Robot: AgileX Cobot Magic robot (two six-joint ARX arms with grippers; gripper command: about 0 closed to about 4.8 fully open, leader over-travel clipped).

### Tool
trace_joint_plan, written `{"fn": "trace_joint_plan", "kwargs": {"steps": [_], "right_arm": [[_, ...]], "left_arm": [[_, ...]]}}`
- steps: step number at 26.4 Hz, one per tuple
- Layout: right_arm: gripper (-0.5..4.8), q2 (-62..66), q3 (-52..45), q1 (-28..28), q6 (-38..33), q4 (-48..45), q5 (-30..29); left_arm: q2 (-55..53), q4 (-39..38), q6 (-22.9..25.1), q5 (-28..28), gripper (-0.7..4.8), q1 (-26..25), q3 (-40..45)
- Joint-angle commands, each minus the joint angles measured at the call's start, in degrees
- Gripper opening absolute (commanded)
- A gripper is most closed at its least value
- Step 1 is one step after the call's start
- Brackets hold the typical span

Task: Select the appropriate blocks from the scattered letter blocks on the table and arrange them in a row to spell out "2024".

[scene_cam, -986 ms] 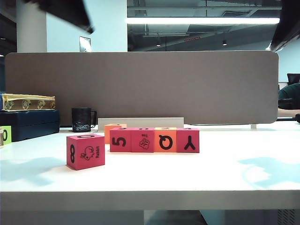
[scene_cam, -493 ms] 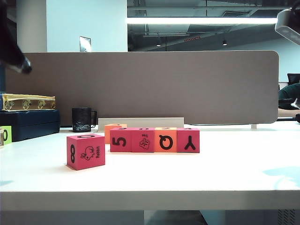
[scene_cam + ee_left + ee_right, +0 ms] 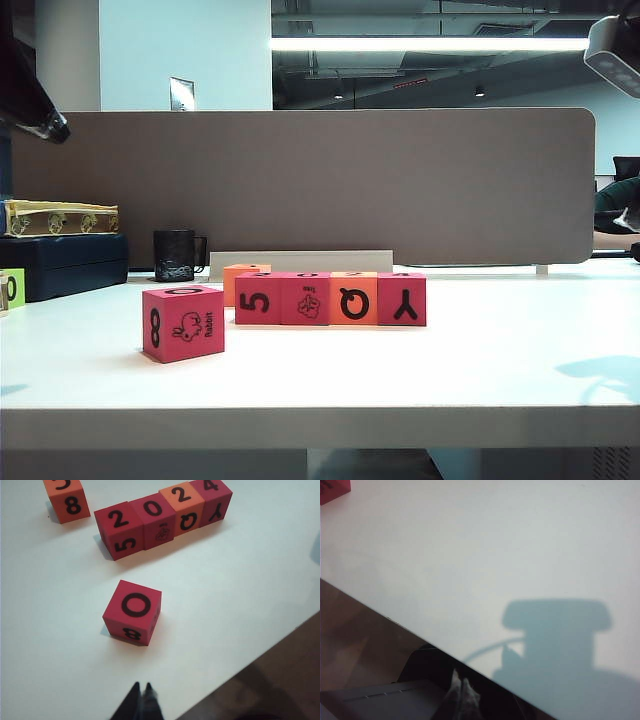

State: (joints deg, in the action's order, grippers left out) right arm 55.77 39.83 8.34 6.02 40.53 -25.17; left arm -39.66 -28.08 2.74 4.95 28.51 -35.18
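Four blocks stand touching in a row on the table (image 3: 330, 380): pink 5 (image 3: 257, 299), pink with a drawing (image 3: 305, 300), orange Q (image 3: 353, 300), pink Y (image 3: 402, 299). In the left wrist view their top faces read 2 (image 3: 120, 519), 0 (image 3: 152, 507), 2 (image 3: 181, 494), 4 (image 3: 210, 486). The pink rabbit cube (image 3: 183, 322) sits apart in front, showing O on top (image 3: 134, 611). An orange 8 cube (image 3: 67, 500) lies behind the row. My left gripper (image 3: 142, 686) hangs shut and empty, short of the O cube. My right gripper (image 3: 462, 682) is shut and empty over the table's front edge.
A lime-green block (image 3: 12, 288), a dark box (image 3: 65, 262) and a black mug (image 3: 174, 255) stand at the back left before a grey partition (image 3: 300, 180). Arm parts show at the upper left (image 3: 30, 100) and upper right (image 3: 615, 50).
Both arms have drawn back from over the table toward the sides, and their shadows on the tabletop have slid out to the edges. The blocks have not moved.
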Motion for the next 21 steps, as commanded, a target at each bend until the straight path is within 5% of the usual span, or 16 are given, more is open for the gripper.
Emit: {"fn": "trace_joint_plan", "kwargs": {"steps": [1,5,10,16,21], "right_arm": [[-0.04,-0.1,0.2,0.0,0.0,-0.5,-0.4],[-0.04,-0.1,0.2,0.0,0.0,-0.5,-0.4],[-0.04,-0.1,0.2,0.0,0.0,-0.5,-0.4],[-0.04,-0.1,0.2,-0.1,0.0,-0.5,-0.5],[-0.04,0.0,0.2,-0.1,0.0,-0.5,-0.5]], "left_arm": [[0.0,0.5,-0.2,0.2,-0.06,0.0,-0.1],[0.0,0.5,-0.2,0.2,-0.06,0.0,-0.1],[2.4,3.3,6.2,-5.4,-0.06,-1.9,0.4],[13.6,32.3,-0.5,-4.6,-0.06,-17.4,13.5],[23.1,32.5,-3.8,-4.1,-0.05,-27.6,20.2]]}}
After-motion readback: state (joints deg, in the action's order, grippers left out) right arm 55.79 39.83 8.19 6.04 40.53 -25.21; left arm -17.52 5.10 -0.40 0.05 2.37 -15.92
